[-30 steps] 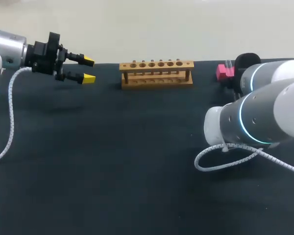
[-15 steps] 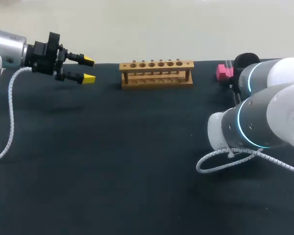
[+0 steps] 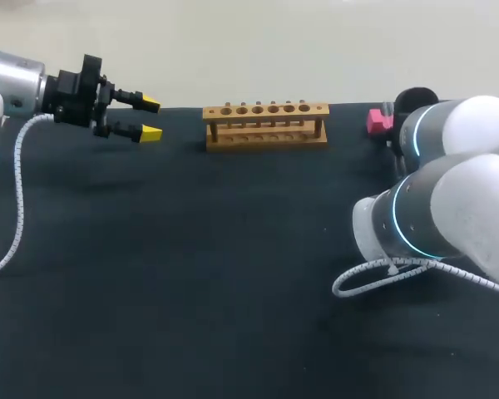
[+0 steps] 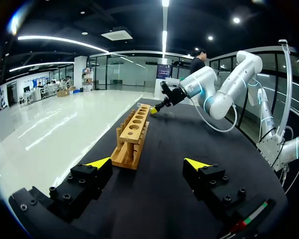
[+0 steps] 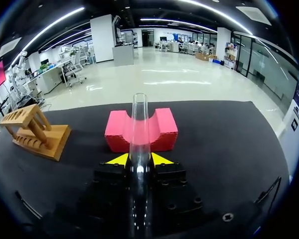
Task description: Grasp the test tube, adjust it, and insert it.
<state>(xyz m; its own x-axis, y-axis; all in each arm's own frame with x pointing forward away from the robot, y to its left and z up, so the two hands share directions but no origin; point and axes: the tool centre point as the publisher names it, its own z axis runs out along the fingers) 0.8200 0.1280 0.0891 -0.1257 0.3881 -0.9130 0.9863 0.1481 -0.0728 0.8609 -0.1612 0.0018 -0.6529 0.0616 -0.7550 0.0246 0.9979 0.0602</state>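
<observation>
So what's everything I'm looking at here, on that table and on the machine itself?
table: one, black, under everything.
test tube rack: one, wooden, far middle of the table, holes empty.
foam block: one, pink, grooved, far right.
test tube: one, clear, between the right jaws, pointing over the block's groove.
left arm: one, silver, far left; jaws open, yellow-tipped, empty.
right arm: one, white and grey, near right; jaws shut on the test tube.

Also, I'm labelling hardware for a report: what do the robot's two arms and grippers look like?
The left arm and right arm are grey and white rounded links with glowing cyan rings, each trailing a white coiled cable. The left gripper and right gripper are black bolted bodies with two yellow-tipped fingers each.
</observation>
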